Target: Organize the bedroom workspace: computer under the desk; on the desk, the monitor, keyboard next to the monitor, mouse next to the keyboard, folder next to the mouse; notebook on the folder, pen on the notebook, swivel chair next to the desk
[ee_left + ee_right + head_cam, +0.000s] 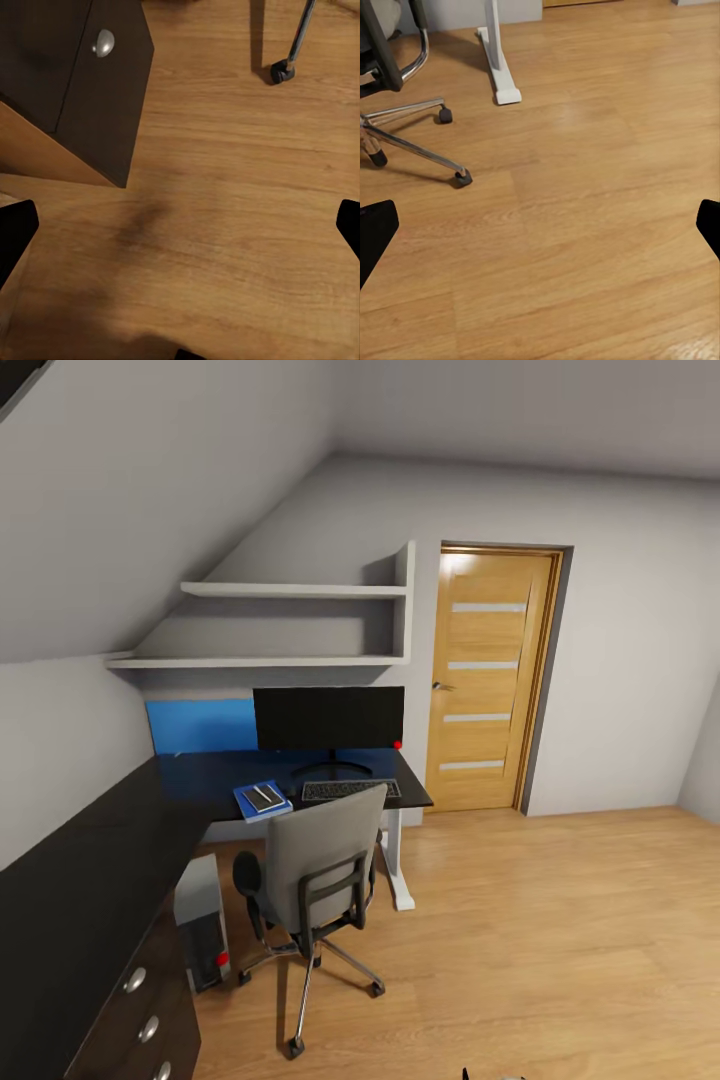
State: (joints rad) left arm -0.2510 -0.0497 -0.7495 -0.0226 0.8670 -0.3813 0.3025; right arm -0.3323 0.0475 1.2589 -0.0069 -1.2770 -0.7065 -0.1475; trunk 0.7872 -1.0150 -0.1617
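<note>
**Desk set up, both my claws open over bare floor**

Head view: the desk (110, 840), L-shaped with a glossy black top, runs along the left wall and turns under the shelves (300, 625). The monitor (328, 718) stands upright at the back of it, red dot at its lower right corner. The keyboard (351, 789) lies flat just in front of the monitor stand. To its left, near the front edge, the blue folder (262, 801) lies with the dark notebook (266, 796) on top and a thin white pen (266, 793) on that. A mouse is too small to tell. The swivel chair (318, 870) sits right at the desk, back toward me, under the keyboard end. The computer (203, 925) stands on the floor under the desk, left of the chair, red dot low on its front. Wooden door (490, 680) to the right, shut.

Left wrist view: my left gripper (180, 232) has its fingers spread wide, nothing between them, above wood floor (225, 225). Dark drawer unit (82, 75) with a round knob (103, 43) is near; one chair caster (282, 72) shows beyond.

Right wrist view: my right gripper (540, 232) is likewise wide apart and holds nothing. Ahead are the chair's chrome base (412, 142) and the desk's white leg (499, 60).
</note>
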